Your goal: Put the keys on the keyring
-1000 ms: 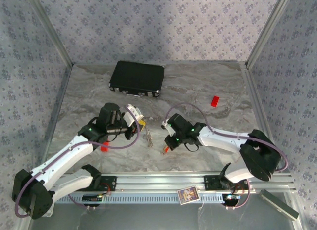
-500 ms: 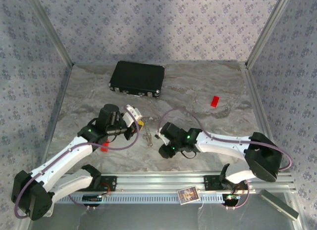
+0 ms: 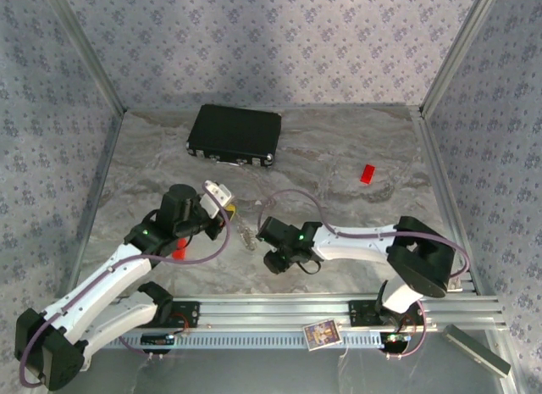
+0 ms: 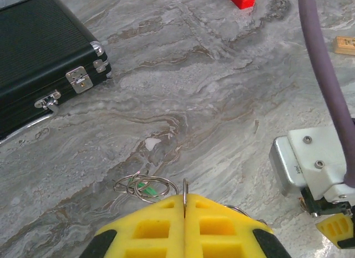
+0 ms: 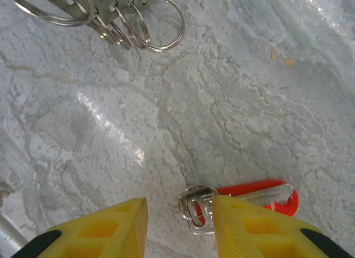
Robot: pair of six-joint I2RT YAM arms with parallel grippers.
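The right gripper (image 5: 178,209) stands half open. The red-headed key (image 5: 252,196) lies off-centre, its small split ring (image 5: 194,209) just inside the gap and the blade running under one finger (image 5: 249,230). I judge it best to shift across until the key is centred, then close. Farther ahead, well apart, lies the keyring (image 5: 119,16), its wire pinched in the closed left gripper (image 4: 184,205).

Grey-and-white marbled table (image 3: 339,148), black ribbed case (image 3: 235,133) with silver latches, red block (image 3: 367,174), yellow left gripper (image 4: 184,201) and yellow right gripper (image 5: 180,207), both black-edged, purple cable (image 4: 324,75), silver keyring (image 5: 119,29), silver key (image 5: 260,196) with red head, green tag (image 4: 145,188), white arms (image 3: 102,282), blue-grey walls (image 3: 271,38) with repeating floral print.
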